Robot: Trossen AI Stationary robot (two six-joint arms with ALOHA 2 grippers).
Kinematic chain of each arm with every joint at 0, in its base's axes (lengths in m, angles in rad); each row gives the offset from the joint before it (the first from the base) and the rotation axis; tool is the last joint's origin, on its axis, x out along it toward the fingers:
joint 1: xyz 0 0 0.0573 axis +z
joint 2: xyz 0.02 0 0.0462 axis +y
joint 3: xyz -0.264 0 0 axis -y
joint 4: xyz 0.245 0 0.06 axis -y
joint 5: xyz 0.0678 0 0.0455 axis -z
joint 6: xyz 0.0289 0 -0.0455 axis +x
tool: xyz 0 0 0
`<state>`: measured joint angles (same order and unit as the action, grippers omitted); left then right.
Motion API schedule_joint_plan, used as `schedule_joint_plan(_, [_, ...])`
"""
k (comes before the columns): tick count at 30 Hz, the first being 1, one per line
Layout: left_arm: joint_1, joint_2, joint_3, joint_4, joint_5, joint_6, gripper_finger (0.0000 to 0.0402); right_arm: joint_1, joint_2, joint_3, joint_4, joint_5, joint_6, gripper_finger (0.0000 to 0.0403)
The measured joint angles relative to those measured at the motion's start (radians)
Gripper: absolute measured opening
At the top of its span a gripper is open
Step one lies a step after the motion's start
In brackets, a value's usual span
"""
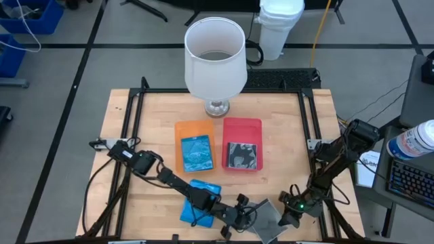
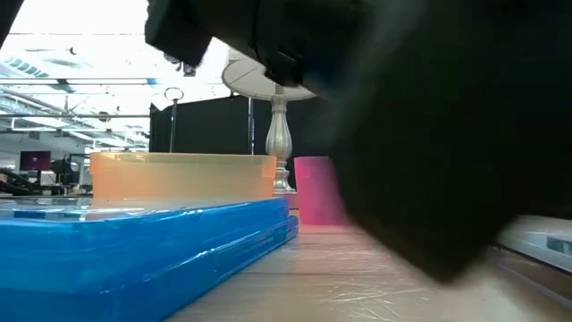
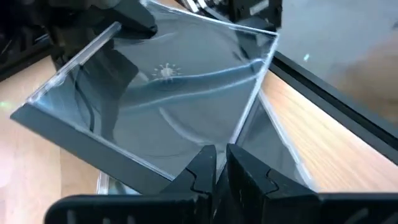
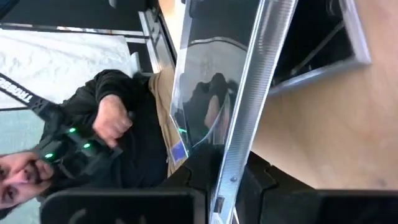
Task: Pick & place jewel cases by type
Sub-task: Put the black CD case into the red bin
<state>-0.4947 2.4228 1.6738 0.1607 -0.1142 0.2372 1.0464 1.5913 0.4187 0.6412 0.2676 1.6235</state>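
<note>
A dark grey, clear-lidded jewel case (image 1: 268, 218) is held near the table's front edge by my right gripper (image 1: 288, 215) alone. It fills the left wrist view (image 3: 161, 93) and shows edge-on in the right wrist view (image 4: 211, 93). Blue jewel cases (image 1: 200, 202) lie stacked flat on the table to its left. One blue case (image 1: 196, 154) lies in the orange tray (image 1: 182, 129), and one dark case (image 1: 243, 156) lies in the red tray (image 1: 242, 124). My left gripper is close to the case but not holding it, coming from the table's left and slanting down. The case is tilted and rises away from the fingers. My right gripper pinches the case's thin clear edge (image 4: 239, 155), from the table's right. In its wrist view the case shows edge-on between the fingers.
A white-shaded lamp (image 1: 215, 57) stands at the table's far middle, behind the trays. A black frame (image 1: 312, 122) runs around the tabletop. Another clear case (image 2: 536, 237) lies flat at the front right. A person (image 4: 118, 124) shows beyond the table in the right wrist view.
</note>
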Motion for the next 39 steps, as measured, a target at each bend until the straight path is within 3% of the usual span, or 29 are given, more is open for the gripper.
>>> schedule_joint_plan(8, [-0.087,-0.208,-0.001,-0.229,-0.059,0.069,0.0042,0.0,0.001,0.0,0.031,0.017,-0.073,0.003])
schedule_joint_plan(18, [-0.222,-0.381,0.001,-0.591,-0.071,-0.037,0.0042,-0.014,0.003,-0.003,0.158,0.049,-0.228,0.0022])
schedule_joint_plan(21, [-0.255,-0.382,-0.015,-0.624,-0.08,-0.08,0.0042,-0.027,-0.014,-0.001,0.221,0.048,-0.306,0.0022])
schedule_joint_plan(25, [-0.298,-0.382,-0.085,-0.586,-0.115,-0.103,0.0042,-0.081,-0.089,0.037,0.165,0.022,-0.439,0.0021])
schedule_joint_plan(28, [-0.317,-0.382,-0.181,-0.485,-0.157,-0.128,0.0042,-0.143,-0.19,0.11,-0.006,-0.039,-0.566,0.0021])
schedule_joint_plan(32, [-0.335,-0.439,-0.335,-0.265,-0.307,-0.102,0.0042,-0.227,-0.337,0.291,-0.474,-0.061,-0.718,0.0021])
schedule_joint_plan(35, [-0.331,-0.565,-0.476,-0.152,-0.339,-0.044,0.0042,-0.278,-0.4,0.439,-0.782,-0.051,-0.817,0.0021])
schedule_joint_plan(39, [-0.26,-0.817,-0.668,0.017,-0.269,0.037,0.0042,-0.324,-0.438,0.569,-0.995,-0.002,-0.933,0.002])
